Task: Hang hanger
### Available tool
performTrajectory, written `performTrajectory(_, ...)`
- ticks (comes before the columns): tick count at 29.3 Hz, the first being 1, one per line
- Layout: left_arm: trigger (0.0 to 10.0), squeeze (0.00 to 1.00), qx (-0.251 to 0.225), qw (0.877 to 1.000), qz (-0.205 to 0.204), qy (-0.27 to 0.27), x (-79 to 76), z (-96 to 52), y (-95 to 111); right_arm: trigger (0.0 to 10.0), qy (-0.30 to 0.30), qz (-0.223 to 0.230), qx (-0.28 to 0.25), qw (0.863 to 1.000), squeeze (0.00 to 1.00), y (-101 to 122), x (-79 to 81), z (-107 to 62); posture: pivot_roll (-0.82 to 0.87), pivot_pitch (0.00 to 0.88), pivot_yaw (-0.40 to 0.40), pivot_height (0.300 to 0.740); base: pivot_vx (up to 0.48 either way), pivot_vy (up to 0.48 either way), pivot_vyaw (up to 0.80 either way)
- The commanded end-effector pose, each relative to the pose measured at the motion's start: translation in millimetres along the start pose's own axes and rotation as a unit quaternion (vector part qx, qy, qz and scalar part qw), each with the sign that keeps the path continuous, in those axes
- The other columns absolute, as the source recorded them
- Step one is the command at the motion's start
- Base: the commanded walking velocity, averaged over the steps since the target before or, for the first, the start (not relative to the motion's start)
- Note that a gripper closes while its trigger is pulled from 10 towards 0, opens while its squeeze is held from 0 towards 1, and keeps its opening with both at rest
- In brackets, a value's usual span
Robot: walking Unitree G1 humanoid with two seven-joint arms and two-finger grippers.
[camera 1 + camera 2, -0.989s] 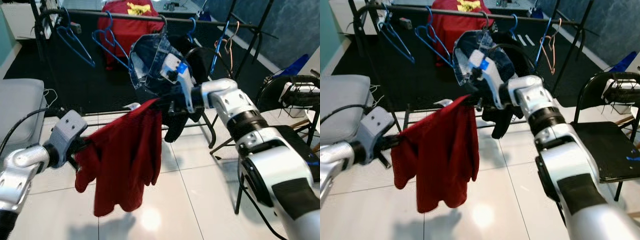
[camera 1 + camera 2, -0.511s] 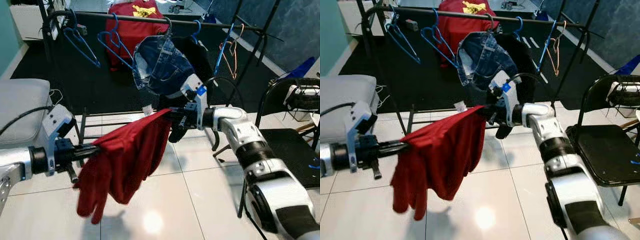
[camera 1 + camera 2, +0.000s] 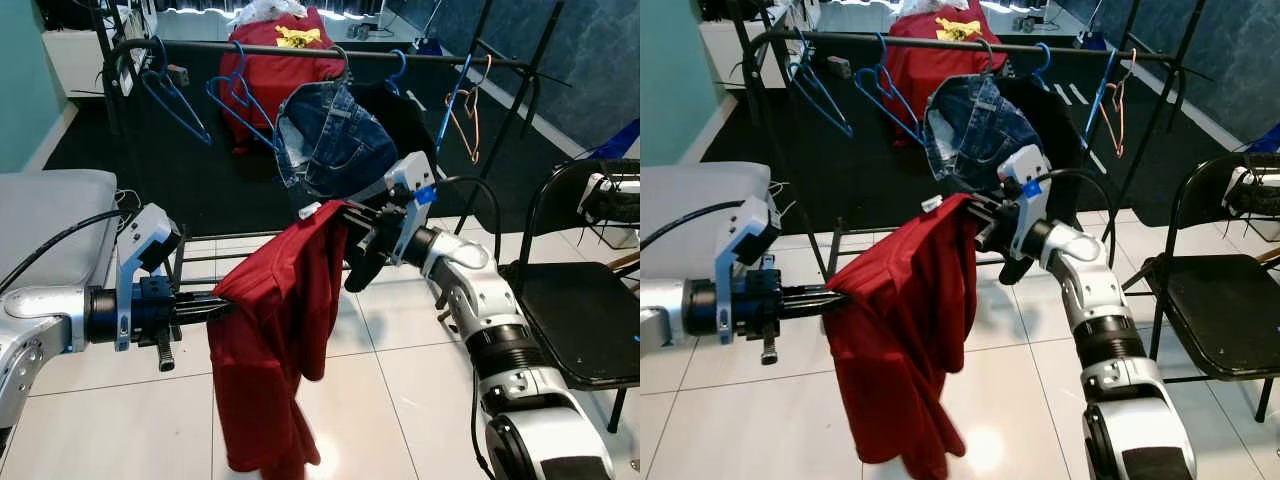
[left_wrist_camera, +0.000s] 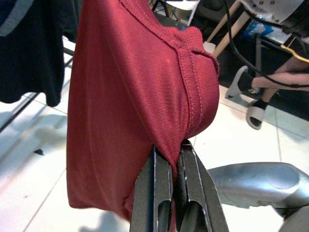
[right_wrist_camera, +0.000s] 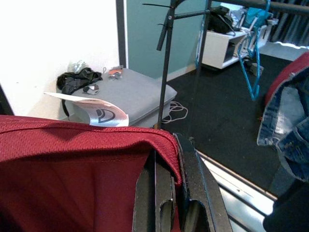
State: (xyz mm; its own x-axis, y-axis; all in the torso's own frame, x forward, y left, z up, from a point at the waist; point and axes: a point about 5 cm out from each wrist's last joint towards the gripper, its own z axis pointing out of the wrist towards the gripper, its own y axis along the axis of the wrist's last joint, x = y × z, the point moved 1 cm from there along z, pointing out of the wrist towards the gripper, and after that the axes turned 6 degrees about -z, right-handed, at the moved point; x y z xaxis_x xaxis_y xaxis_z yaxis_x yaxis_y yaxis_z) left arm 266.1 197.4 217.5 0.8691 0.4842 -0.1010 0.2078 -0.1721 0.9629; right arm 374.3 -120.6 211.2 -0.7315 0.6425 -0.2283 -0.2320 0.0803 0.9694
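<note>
Red mesh fabric dominates the scene: a red shirt [image 3: 275, 340] is stretched between the two grippers in front of a clothes rack [image 3: 330, 52]. At the left of the head views, the left gripper [image 3: 215, 308] reaches in level, its fingers pressed together on one edge of the shirt; the left wrist view shows the seamed edge nipped between the fingers [image 4: 155, 186]. Most of the cloth sags from that end toward the white tiled floor [image 3: 400, 380]. Moving right, the shirt climbs to the right gripper [image 3: 340, 213], which pinches the other edge, a white label [image 5: 99, 113] sticking out just beside the grip. Behind the shirt, the rack's bar carries empty blue hangers [image 3: 175, 90], another red garment [image 3: 275, 60], a pair of denim shorts [image 3: 335, 145] and, farther right, an orange hanger [image 3: 465, 115]. A black folding chair [image 3: 575, 310] stands at the far right.

No hanger can be made out inside the held shirt, so the step in hand looks like carrying and spreading the garment toward the rack. The next move probably calls for raising both grippers together, keeping the cloth taut, and approaching a free stretch of bar or an empty blue hanger without snagging the shorts.
</note>
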Motion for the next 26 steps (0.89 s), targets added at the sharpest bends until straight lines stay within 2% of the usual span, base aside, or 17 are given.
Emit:
performTrajectory(1, 0.0, 0.0, 0.002, 1.0, -0.005, -0.016, -4.1, 2.4, 0.8, 0.0, -0.015, 0.006, -0.012, 1.0, 0.0, 3.2, -2.7, -2.9, 0.02, 0.025, -0.023, 0.74, 0.0, 0.0, 0.0)
performTrajectory(2, 0.0, 0.0, 0.002, 1.0, -0.005, -0.016, -4.1, 2.4, 0.8, 0.0, -0.015, 0.006, -0.012, 1.0, 0.0, 3.2, -2.7, -2.9, 0.02, 0.025, -0.023, 0.74, 0.0, 0.0, 0.0)
performTrajectory(3, 0.0, 0.0, 0.0, 1.0, -0.008, -0.015, -3.6, 2.1, -0.1, 0.4, -0.019, 0.008, -0.011, 1.0, 0.0, 1.7, -2.8, -4.3, 0.02, 0.021, -0.023, 0.74, 0.0, 0.0, 0.0)
performTrajectory(5, 0.0, 0.0, 0.0, 1.0, -0.008, -0.013, -3.2, 2.0, -0.7, 0.4, -0.021, 0.008, -0.01, 1.0, 0.0, 1.2, -2.7, -4.8, 0.02, 0.021, -0.023, 0.74, 0.0, 0.0, 0.0)
performTrajectory(6, 0.0, 0.0, 0.002, 1.0, -0.009, -0.01, -2.7, 2.5, -2.8, 0.0, -0.021, 0.009, -0.009, 1.0, 0.0, 0.7, -2.7, -5.6, 0.02, 0.018, -0.025, 0.74, 0.0, 0.0, 0.0)
performTrajectory(15, 0.0, 0.0, 0.014, 1.0, -0.01, 0.005, -1.9, 10.6, -12.4, 0.0, -0.017, 0.008, -0.009, 1.0, 0.0, 5.2, -3.2, -6.4, 0.02, 0.008, -0.029, 0.74, 0.0, 0.0, 0.0)
performTrajectory(18, 0.0, 0.0, 0.031, 0.999, -0.007, 0.017, 0.2, 13.2, -19.8, 0.0, -0.013, 0.004, -0.002, 1.0, 0.0, 6.9, -4.4, -4.8, 0.02, 0.007, -0.028, 0.74, 0.0, 0.0, 0.0)
performTrajectory(20, 0.0, 0.0, 0.075, 0.995, 0.001, 0.069, 15.2, 20.4, -45.8, 0.0, 0.0, 0.001, 0.027, 1.0, 0.0, 14.5, -7.0, 3.8, 0.0, 0.02, -0.027, 0.74, 0.0, 0.0, 0.0)
performTrajectory(23, 0.0, 0.0, 0.084, 0.992, 0.004, 0.092, 21.2, 23.3, -55.2, 0.0, 0.007, 0.003, 0.035, 0.999, 0.0, 17.9, -7.3, 6.7, 0.0, 0.022, -0.028, 0.74, 0.0, 0.0, 0.0)
performTrajectory(24, 0.0, 0.0, 0.11, 0.985, 0.028, 0.132, 30.5, 29.4, -71.5, 0.0, 0.029, 0.007, 0.046, 0.999, 0.0, 24.4, -5.6, 11.3, -0.01, 0.031, -0.03, 0.74, 0.0, 0.0, 0.0)
performTrajectory(25, 0.0, 0.0, 0.11, 0.985, 0.028, 0.132, 30.5, 29.4, -71.5, 0.0, 0.029, 0.007, 0.046, 0.999, 0.0, 24.4, -5.6, 11.3, -0.01, 0.031, -0.03, 0.74, 0.0, 0.0, 0.0)
performTrajectory(26, 0.0, 0.0, 0.139, 0.976, 0.062, 0.157, 35.5, 36.2, -86.3, 0.0, 0.061, -0.004, 0.061, 0.996, 0.0, 31.7, -3.2, 15.2, -0.03, 0.04, -0.032, 0.74, 0.0, 0.0, 0.0)
